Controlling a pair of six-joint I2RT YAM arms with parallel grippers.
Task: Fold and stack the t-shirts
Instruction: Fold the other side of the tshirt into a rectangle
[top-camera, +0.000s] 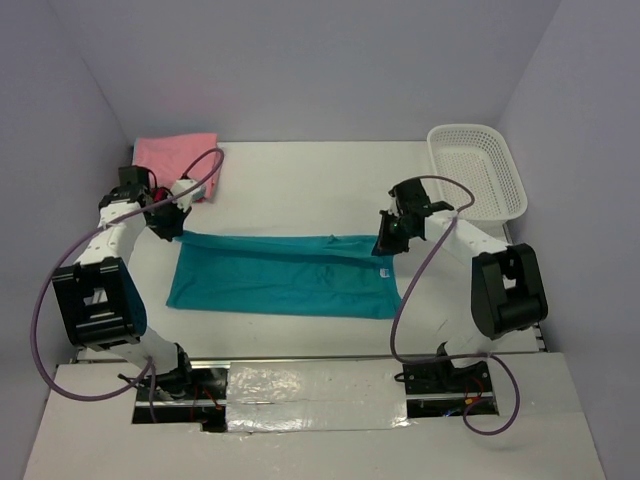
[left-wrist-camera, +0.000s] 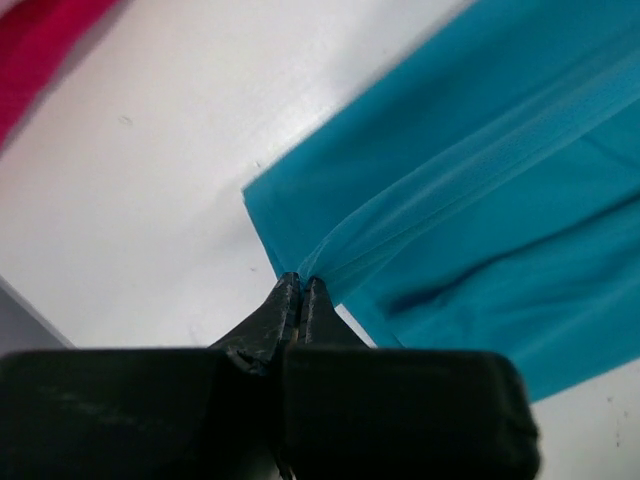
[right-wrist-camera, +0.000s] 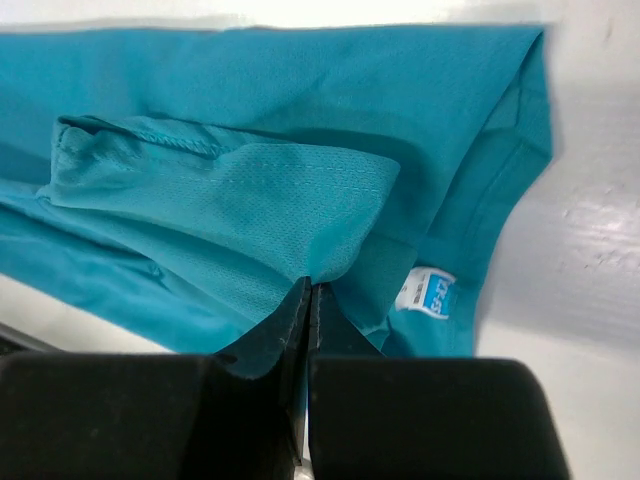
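A: Where is the teal-blue t-shirt (top-camera: 285, 275) laid, and how is it held?

B: It is spread flat across the middle of the bench (top-camera: 300, 190), with its long side running from left to right between the two arms. The left pincer (left-wrist-camera: 300, 285) is closed on a thin fold of the cloth at the left end. The right pincer (right-wrist-camera: 308, 290) is closed on a doubled layer at the neck end, just beside the white label (right-wrist-camera: 430, 295).

A: Why are both ends pinched at once?

B: It is judged that one long edge is meant to be lifted and carried over evenly, so that the fold line is kept straight. If only one end were taken, the soft cloth would probably sag and twist.

A: Is some tension seen?

B: Yes. In the left wrist view a raised crease is drawn from the pinch toward the other end, so the cloth is pulled a little there.

A: And the other things?

B: A folded salmon pink t-shirt (top-camera: 177, 158) is placed at the far left corner, apparently as the start of the stack, apart from the folding area. A strip of crimson cloth (left-wrist-camera: 35, 45) is seen at the edge of the left wrist view. The white lattice basket (top-camera: 476, 129) is set at the far right.
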